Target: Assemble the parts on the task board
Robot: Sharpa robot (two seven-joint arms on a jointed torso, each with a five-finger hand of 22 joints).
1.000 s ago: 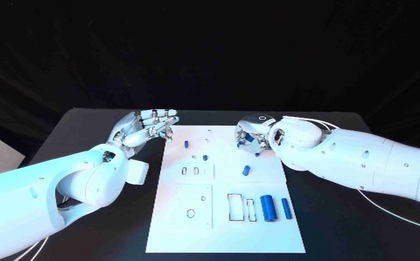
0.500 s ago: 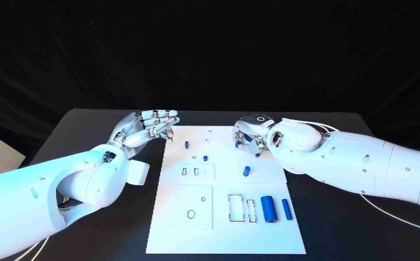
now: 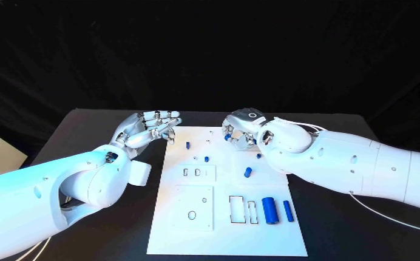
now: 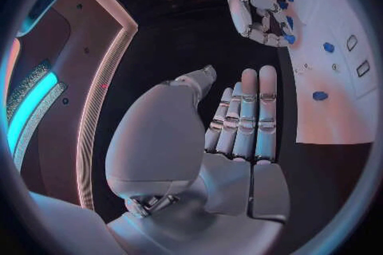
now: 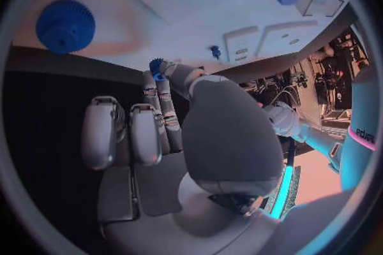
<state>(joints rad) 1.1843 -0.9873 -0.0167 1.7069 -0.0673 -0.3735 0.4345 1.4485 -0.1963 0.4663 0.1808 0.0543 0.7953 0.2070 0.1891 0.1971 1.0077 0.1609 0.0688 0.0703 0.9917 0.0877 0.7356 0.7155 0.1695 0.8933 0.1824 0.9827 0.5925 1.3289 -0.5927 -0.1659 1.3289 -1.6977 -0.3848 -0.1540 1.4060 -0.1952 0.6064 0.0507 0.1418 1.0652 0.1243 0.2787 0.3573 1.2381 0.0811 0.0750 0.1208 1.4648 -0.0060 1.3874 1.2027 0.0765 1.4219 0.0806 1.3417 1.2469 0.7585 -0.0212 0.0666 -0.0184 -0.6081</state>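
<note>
Your counter (image 3: 105,121) carries the white task board (image 3: 227,237) as before. Your right hand (image 3: 243,128) has shifted left and farther up the board over the last second, fingers (image 5: 157,86) pinching a small blue gear (image 5: 156,65); judged a carry toward a seat at the board's far end. Your left hand (image 3: 150,126) stays off the board's left edge, fingers released, holding nothing. Blue cylinders (image 3: 269,209) lie unassembled near the front right.

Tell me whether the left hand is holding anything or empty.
Empty. The left hand shows a bare palm with straight fingers side by side, nothing between them; it is beside the task board's far left corner.
</note>
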